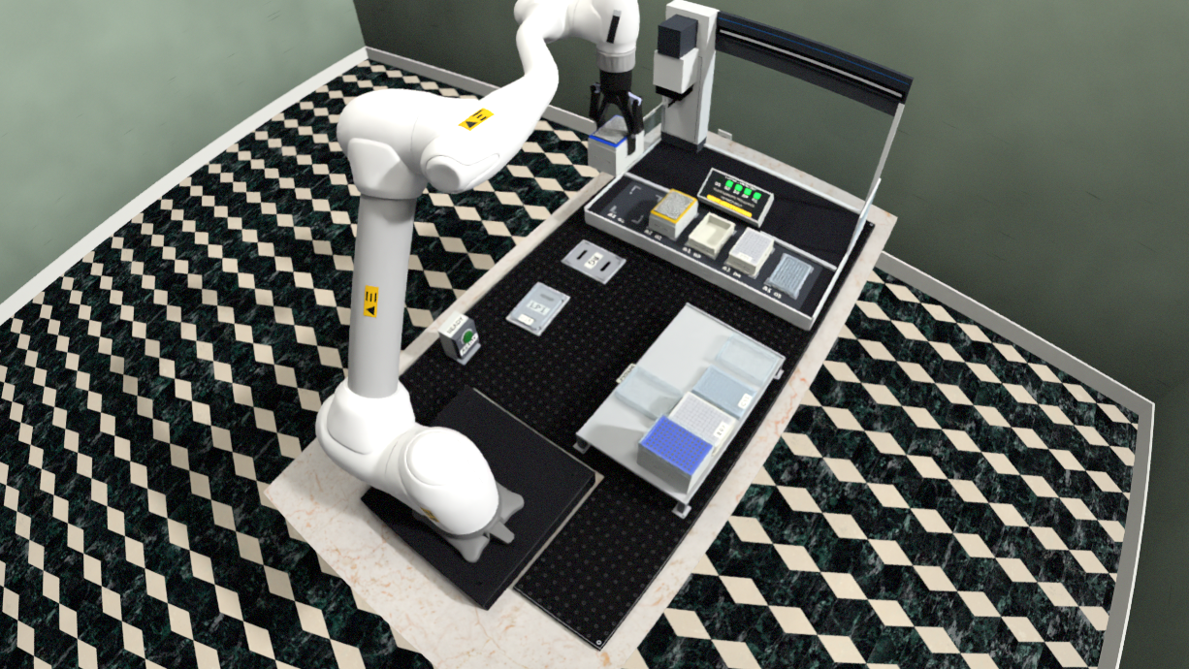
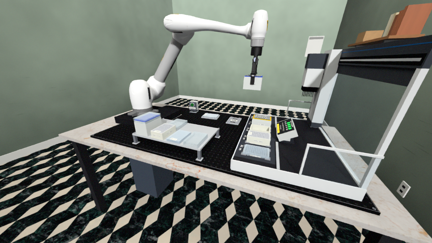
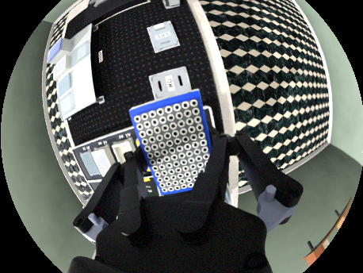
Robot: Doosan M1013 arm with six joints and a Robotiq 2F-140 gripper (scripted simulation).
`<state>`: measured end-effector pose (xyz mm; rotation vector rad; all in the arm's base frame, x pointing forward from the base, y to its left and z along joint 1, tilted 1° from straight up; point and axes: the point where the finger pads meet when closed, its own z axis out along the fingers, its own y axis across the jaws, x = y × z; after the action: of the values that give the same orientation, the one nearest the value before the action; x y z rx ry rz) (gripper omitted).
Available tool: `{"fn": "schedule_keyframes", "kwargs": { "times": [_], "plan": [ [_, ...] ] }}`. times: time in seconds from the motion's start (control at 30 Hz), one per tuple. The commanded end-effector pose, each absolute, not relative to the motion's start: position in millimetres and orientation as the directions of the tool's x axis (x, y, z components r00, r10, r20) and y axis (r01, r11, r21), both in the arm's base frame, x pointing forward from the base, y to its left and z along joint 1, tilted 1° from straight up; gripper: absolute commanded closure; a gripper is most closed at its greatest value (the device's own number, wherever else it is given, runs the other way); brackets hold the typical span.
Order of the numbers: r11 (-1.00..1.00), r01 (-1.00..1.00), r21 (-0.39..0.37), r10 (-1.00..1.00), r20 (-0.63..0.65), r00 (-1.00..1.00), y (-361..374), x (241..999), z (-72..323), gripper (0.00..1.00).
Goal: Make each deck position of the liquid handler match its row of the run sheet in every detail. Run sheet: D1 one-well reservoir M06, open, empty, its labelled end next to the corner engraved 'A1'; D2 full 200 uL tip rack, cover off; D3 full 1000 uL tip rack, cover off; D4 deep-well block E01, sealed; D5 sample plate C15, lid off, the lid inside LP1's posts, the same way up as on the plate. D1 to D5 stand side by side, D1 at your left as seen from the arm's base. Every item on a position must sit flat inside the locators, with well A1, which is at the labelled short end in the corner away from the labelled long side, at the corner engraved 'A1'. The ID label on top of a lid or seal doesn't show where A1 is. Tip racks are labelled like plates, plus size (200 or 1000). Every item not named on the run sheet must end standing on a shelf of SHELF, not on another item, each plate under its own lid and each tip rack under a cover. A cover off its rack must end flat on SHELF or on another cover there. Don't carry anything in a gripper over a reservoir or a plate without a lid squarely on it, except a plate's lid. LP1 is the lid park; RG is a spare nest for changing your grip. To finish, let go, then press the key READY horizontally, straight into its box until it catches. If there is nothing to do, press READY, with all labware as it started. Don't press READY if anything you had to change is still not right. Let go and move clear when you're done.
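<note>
My gripper [image 1: 616, 124] is shut on an uncovered blue-rimmed tip rack [image 1: 609, 147] and holds it high in the air near the left end of the deck; the rack also shows in the side view [image 2: 252, 82] and in the wrist view [image 3: 171, 142]. Below, D1 [image 1: 627, 204] holds nothing. D2 holds a yellow-rimmed tip rack [image 1: 672, 211], D3 an open white reservoir [image 1: 712, 233], D4 a white deep-well block [image 1: 750, 250], and D5 a clear plate [image 1: 787, 273]. LP1 [image 1: 538, 308] seems to hold a clear lid.
The RG nest [image 1: 589, 257] is bare. The READY key box [image 1: 460, 336] stands near the arm's base. SHELF [image 1: 682, 390] carries a blue covered rack [image 1: 675, 444], a white plate [image 1: 702, 415] and other clear items. The handler's pipetting head and gantry [image 1: 686, 75] stand close beside my gripper.
</note>
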<state>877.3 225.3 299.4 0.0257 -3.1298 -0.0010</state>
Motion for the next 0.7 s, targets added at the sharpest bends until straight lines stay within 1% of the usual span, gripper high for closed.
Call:
{"fn": "schedule_keyframes", "kwargs": {
  "times": [0.0, 0.33, 0.43, 0.67],
  "plan": [
    [1.000, -0.016, 0.002, -0.016, 0.008, -1.000, 225.6, 864.6, 301.1, 0.90],
    [1.000, -0.016, 0.002, -0.016, 0.008, -1.000, 226.0, 821.2, 301.5, 0.90],
    [1.000, -0.016, 0.002, -0.016, 0.008, -1.000, 226.0, 821.3, 301.5, 0.90],
    [0.997, 0.084, 0.001, 0.084, 0.009, -0.996, 226.0, 821.2, 301.5, 0.90]
  ]
}}
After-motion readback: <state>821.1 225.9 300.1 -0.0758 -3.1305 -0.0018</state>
